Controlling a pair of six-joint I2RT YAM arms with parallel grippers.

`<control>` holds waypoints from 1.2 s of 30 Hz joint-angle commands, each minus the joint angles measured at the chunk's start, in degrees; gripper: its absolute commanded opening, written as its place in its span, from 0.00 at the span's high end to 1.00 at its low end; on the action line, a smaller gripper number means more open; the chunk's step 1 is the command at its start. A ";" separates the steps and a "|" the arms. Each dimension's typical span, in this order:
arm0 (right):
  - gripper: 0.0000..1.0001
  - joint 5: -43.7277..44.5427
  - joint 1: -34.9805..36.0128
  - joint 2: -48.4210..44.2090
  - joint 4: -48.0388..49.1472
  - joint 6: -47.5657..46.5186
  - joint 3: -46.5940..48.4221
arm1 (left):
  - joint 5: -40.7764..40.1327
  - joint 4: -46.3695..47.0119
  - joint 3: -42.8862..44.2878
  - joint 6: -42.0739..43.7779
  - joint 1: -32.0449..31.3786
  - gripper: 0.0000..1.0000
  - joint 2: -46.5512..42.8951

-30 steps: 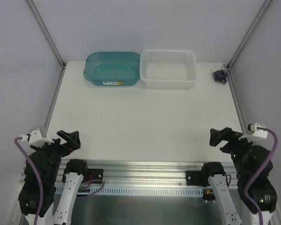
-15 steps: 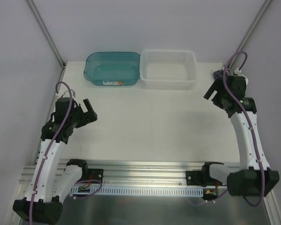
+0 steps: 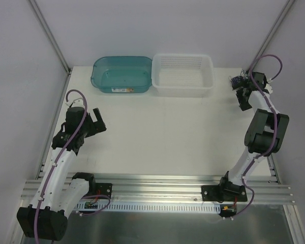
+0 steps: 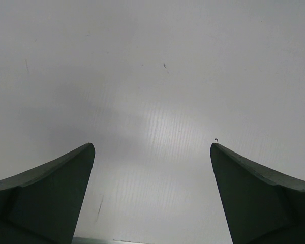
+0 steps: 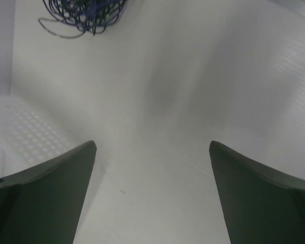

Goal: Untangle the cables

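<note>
Cables [image 3: 238, 81], dark blue-black hair-thin tangled clump on surface [image 3: 157, 132] right of white basket [image 3: 183, 90], teal tub [image 3: 122, 90] against basket's left, unclear specks in tub, right gripper [image 3: 242, 99] spread beside clump, left gripper [image 3: 97, 121] spread, well left of basket

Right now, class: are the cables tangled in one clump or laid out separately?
Tangled. The cables lie as one knotted bundle of dark loops on the table, ahead of the open, empty right gripper.
</note>
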 commanded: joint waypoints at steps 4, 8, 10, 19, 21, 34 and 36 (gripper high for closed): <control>0.01 3.49 -0.83 8.40 18.41 13.25 4.10 | -0.81 2.38 0.33 1.86 0.73 0.01 3.35; 0.01 4.46 -1.53 13.94 24.84 16.08 6.65 | -0.81 2.11 0.94 2.04 0.73 0.01 5.20; 0.01 4.90 -1.53 17.01 27.30 16.26 8.75 | -0.72 2.03 1.03 2.04 0.73 0.01 5.73; 0.04 5.52 -2.15 28.87 30.13 21.09 16.40 | -1.07 2.03 1.12 1.95 0.73 0.01 7.75; 0.09 5.61 -2.15 30.55 30.22 21.62 18.86 | -1.25 1.94 1.21 1.95 0.73 0.01 8.10; 0.99 0.61 -2.15 23.20 34.70 20.66 7.20 | 1.03 2.38 0.59 2.30 0.82 0.01 5.47; 0.99 -0.54 -2.06 17.33 34.79 19.95 2.72 | 2.17 2.90 0.24 2.30 0.82 0.01 4.68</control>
